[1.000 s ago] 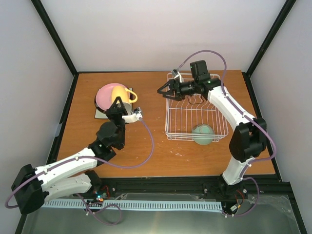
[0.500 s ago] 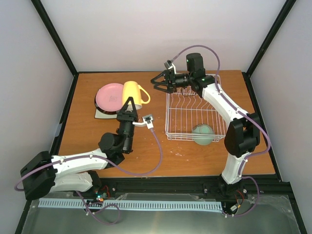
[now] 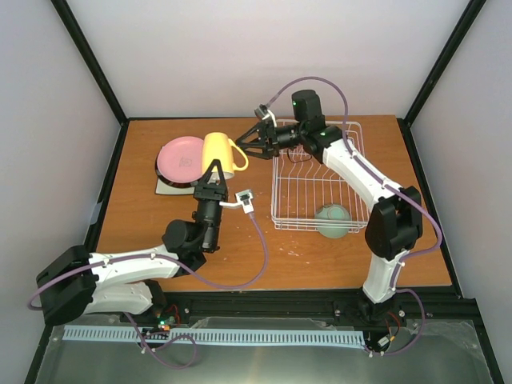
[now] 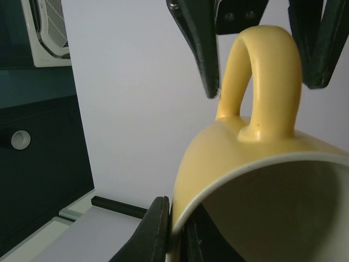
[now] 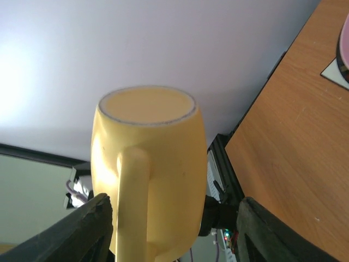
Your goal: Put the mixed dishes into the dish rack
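My left gripper (image 3: pixel 214 168) is shut on the rim of the pale yellow mug (image 3: pixel 217 154) and holds it in the air, left of the dish rack (image 3: pixel 282 184). In the left wrist view my left gripper (image 4: pixel 175 226) pinches the mug's wall (image 4: pixel 256 158). My right gripper (image 3: pixel 248 141) is open, its fingers either side of the mug's handle (image 4: pixel 267 76) without touching. The right wrist view shows the mug (image 5: pixel 158 158) between my right gripper's open fingers (image 5: pixel 174 234). The mint-green bowl (image 3: pixel 332 218) lies in the rack's near right corner. The mint-green plate is out of view.
The pink plate (image 3: pixel 179 157) lies on the black-rimmed plate (image 3: pixel 162 178), on the white square plate (image 3: pixel 166 190), at the table's back left. The stack's edge shows in the right wrist view (image 5: pixel 343 43). The rack's upright prongs (image 3: pixel 308 160) stand at its far end.
My left arm has lifted the mug off the plate stack and carried it right. My right gripper has moved left from above the rack until its open fingers flank the mug's handle.
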Available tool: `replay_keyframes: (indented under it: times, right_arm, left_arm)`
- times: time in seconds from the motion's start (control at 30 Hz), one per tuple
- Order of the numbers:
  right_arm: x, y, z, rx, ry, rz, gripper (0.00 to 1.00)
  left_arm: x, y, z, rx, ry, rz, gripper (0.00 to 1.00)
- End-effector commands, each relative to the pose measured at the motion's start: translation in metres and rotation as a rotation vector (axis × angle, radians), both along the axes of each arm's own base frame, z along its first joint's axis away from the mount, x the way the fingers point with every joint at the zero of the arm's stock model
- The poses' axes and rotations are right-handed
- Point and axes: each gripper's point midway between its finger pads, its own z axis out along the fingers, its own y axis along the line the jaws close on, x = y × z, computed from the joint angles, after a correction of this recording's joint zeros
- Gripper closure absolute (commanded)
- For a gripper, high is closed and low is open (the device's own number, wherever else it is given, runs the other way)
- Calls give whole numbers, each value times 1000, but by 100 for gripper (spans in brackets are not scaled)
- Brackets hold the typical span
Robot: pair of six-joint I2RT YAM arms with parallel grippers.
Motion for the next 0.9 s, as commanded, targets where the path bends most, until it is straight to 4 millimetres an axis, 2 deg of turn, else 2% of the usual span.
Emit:
replay_keyframes:
  times: [0.0, 0.13, 0.27, 0.3, 0.37, 0.4, 0.53, 0.63, 0.67, 0.73, 0.83, 0.87]
  right_arm:
    - [-22, 15, 15, 17, -19, 80, 43]
    - [-39, 33, 14, -1, -23, 140, 57]
    - [-48, 37, 15, -4, -22, 167, 73]
    - [-51, 37, 14, -4, -19, 173, 78]
    - [-55, 37, 13, -5, -17, 184, 95]
    - [-56, 37, 15, -4, -22, 187, 97]
    - [-60, 34, 23, 5, -61, 178, 97]
    - [-59, 32, 30, 12, -88, 162, 97]
    - [-57, 31, 32, 11, -94, 151, 97]
    - [-53, 29, 33, 10, -103, 131, 97]
    - [-42, 23, 34, 13, -115, 85, 97]
    - [-38, 21, 35, 16, -119, 69, 97]
  left_arm:
    - [-18, 13, 44, -124, -121, -33, 99]
    - [-19, 14, 44, -124, -128, -31, 100]
    - [-19, 16, 44, -123, -130, -27, 99]
    - [-20, 16, 44, -122, -131, -27, 99]
    - [-20, 17, 44, -122, -130, -26, 99]
    - [-20, 17, 45, -121, -130, -27, 99]
    - [-20, 19, 45, -131, -125, -28, 99]
    - [-20, 22, 44, -149, -116, -26, 96]
    - [-20, 23, 43, -156, -111, -25, 94]
    - [-21, 27, 44, -179, -108, -22, 79]
    - [-22, 34, 45, -220, -97, -21, 68]
    - [-22, 35, 44, -228, -86, -25, 68]
